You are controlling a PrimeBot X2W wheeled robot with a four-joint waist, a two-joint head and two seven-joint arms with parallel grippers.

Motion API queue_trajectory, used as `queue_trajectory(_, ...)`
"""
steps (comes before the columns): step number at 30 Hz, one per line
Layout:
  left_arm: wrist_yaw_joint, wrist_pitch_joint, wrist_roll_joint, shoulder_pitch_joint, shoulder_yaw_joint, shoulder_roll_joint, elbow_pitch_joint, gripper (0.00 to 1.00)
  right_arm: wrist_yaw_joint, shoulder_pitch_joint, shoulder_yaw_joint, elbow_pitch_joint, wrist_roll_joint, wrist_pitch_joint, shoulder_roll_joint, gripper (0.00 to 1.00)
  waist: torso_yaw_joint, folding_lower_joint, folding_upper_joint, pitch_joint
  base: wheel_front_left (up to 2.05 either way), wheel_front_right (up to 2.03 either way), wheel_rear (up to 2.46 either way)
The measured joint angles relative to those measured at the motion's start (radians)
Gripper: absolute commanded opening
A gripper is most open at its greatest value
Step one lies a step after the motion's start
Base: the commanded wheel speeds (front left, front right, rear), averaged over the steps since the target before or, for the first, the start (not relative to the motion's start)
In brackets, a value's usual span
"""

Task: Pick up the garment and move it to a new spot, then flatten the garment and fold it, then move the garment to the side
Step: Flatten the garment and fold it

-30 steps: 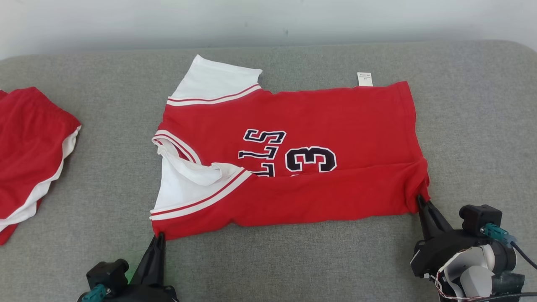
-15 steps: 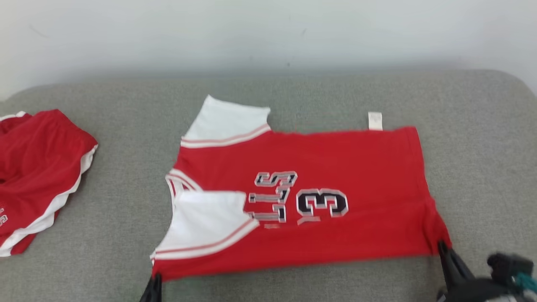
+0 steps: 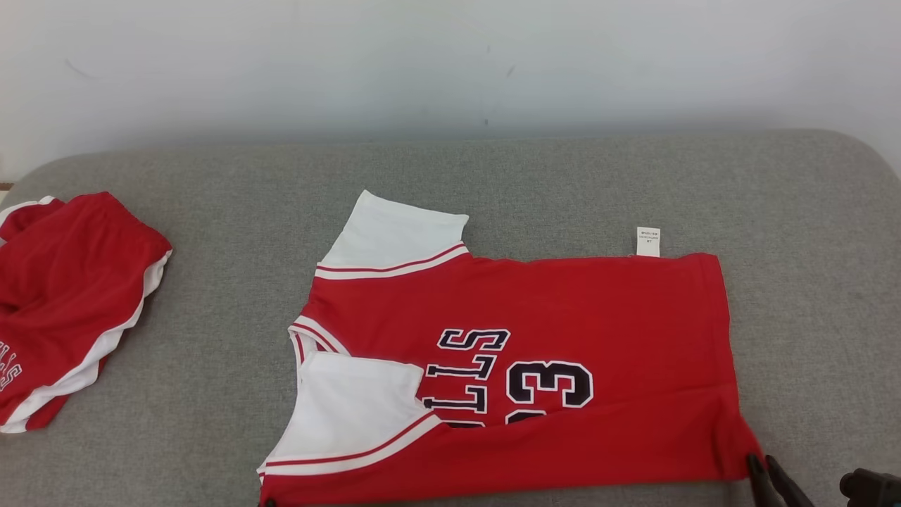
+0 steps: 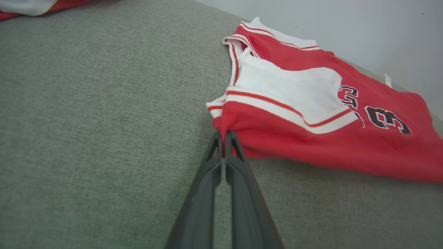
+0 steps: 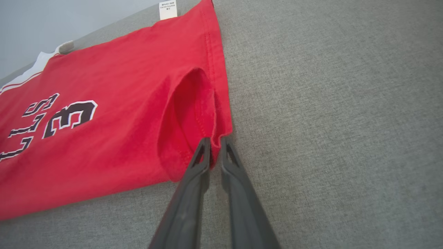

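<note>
Red jersey (image 4: pixel 311 148) corner tight in left claw (image 4: pixel 223 136), right claw (image 5: pixel 215 143) slightly parted (hem between its tips).

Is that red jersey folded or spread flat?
Partly folded. The jersey has its near edge turned over, hiding part of the lettering; a white sleeve lies on top.

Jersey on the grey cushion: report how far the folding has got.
Done: the jersey lies flat, its near long edge folded up over the lettering. In hand: the left gripper is shut on the sleeve-end corner; the right gripper stands slightly parted at the hem corner. Left: the far half looks unfolded, the far sleeve sticking out, and the move to the side is not yet done.
</note>
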Motion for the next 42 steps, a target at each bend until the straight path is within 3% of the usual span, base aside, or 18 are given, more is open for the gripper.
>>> queue_trajectory(7, 0.015, 0.000, 0.002, -0.001, 0.003, 0.001, -0.019, 1.00, 0.000, -0.003, -0.028, -0.022, -0.049, -0.049, 0.008, 1.00, 0.008, -0.0001, 0.0000, -0.015, 0.00, 0.00, 0.00)
queue_trajectory(16, 0.057, 0.000, 0.090, -0.001, 0.034, 0.001, -0.177, 1.00, 0.000, -0.039, 0.012, -0.071, -0.128, -0.170, 0.022, 1.00, 0.026, -0.0001, 0.0001, -0.038, 0.00, 0.00, 0.00)
queue_trajectory(21, 0.097, 0.000, 0.140, -0.005, 0.052, 0.001, -0.239, 1.00, 0.000, -0.048, 0.027, -0.072, -0.185, -0.239, 0.044, 1.00, 0.043, -0.0001, 0.0001, -0.055, 0.00, 0.00, 0.00)
queue_trajectory(27, 0.104, 0.000, 0.153, -0.023, 0.068, 0.001, -0.264, 1.00, 0.000, -0.049, 0.026, -0.058, -0.234, -0.269, 0.085, 1.00, 0.059, -0.0001, 0.0001, -0.072, 0.00, 0.00, 0.00)
queue_trajectory(33, 0.059, 0.000, 0.149, -0.081, 0.104, 0.012, -0.220, 1.00, 0.000, -0.073, 0.040, -0.041, -0.250, -0.278, 0.098, 1.00, 0.044, -0.0001, 0.0001, -0.066, 0.00, 0.00, 0.00)
queue_trajectory(37, -0.008, 0.013, 0.127, -0.196, 0.100, 0.064, -0.174, 1.00, 0.000, -0.126, 0.051, -0.032, -0.252, -0.278, 0.103, 1.00, 0.015, 0.0000, 0.0001, -0.046, 0.00, 0.00, 0.00)
queue_trajectory(42, -0.067, 0.112, 0.120, -0.392, 0.086, 0.149, -0.130, 1.00, 0.000, -0.229, 0.074, 0.008, -0.257, -0.278, 0.111, 1.00, -0.036, 0.0001, 0.0002, -0.007, 0.00, 0.00, 0.00)
